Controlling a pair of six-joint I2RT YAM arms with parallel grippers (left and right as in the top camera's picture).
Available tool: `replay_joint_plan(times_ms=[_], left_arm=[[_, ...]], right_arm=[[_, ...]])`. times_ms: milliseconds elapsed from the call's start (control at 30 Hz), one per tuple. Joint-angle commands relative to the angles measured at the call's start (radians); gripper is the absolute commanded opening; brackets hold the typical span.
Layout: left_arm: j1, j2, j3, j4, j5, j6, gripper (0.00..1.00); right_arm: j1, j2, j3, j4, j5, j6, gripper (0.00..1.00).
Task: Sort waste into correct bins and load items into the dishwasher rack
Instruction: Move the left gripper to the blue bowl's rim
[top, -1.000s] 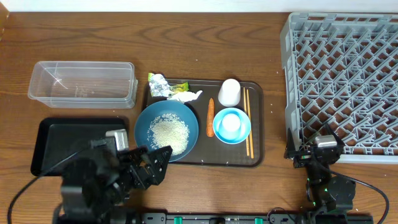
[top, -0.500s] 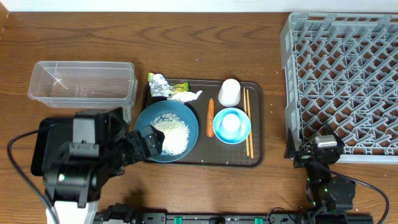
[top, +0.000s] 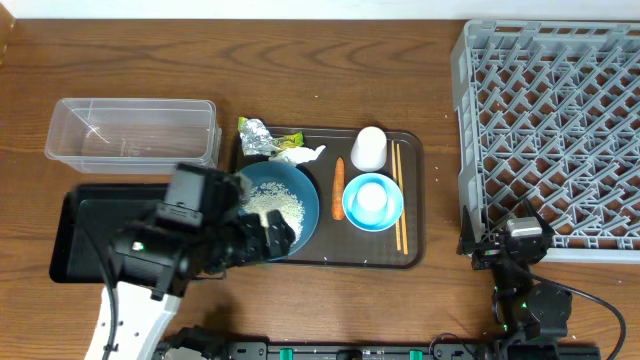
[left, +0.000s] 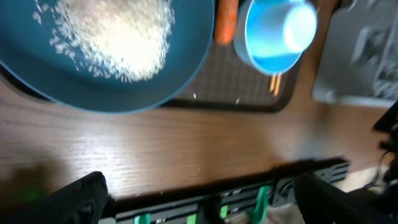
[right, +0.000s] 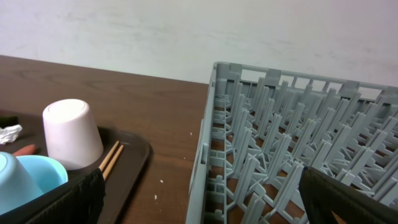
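On the brown serving tray (top: 350, 250), left end: dark-blue bowl (top: 305, 190) with a loose heap of rice (left: 115, 37) in it. Left fingers (left: 81, 196) are spread wide and empty, hovering by the bowl's near rim, no contact that I can see. Right fingers (right: 62, 199) are also wide and empty, parked at the near-left corner of the rack (top: 560, 130), well apart from the bowl.

Handling, my read: the bowl is rigid, smooth, probably the heaviest piece here, and its rim looks slippery. The rice is loose and will slide out on any tilt. Pinch the near rim, one finger inside and one outside, on the bare blue band clear of the grains. Keep it level until it's over a bin, then tip. Clear tub (top: 130, 133) and black tray (top: 75, 235) both sit just left of the serving tray, so it's a short carry.

Views:
- **Overhead:** gives the whole layout: bins, rack, carrot (top: 338, 178), light-blue bowl (top: 372, 200), chopsticks (top: 400, 205). The left arm covers the dark-blue bowl's near-left rim.
- **Left wrist:** fills that gap. The rim on the fingers' side is bare and the rice sits further in.
- **Right wrist:** gives the side look overhead lacks. White cup (right: 71, 134) looks mouth-down, chopsticks lie flat just beside it, rack pegs stand upright. The dark-blue bowl isn't in this view.
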Motion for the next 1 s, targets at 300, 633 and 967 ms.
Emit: replay_joint_plan(times_ms=[300,633,967], left_arm=[[-0.346,0.077,0.015,-0.003,-0.379,-0.276,0.99],[-0.349,0.213,0.015,0.015,-0.378,-0.275,0.99],[-0.428,0.355,0.015,0.087,-0.409,-0.219,0.99]], right_arm=[[-0.008,-0.008,-0.001,-0.005,0.005,-0.013,0.99],[-0.008,-0.008,-0.001,-0.005,0.005,-0.013,0.99],[-0.008,-0.008,-0.001,-0.005,0.005,-0.013,0.99]])
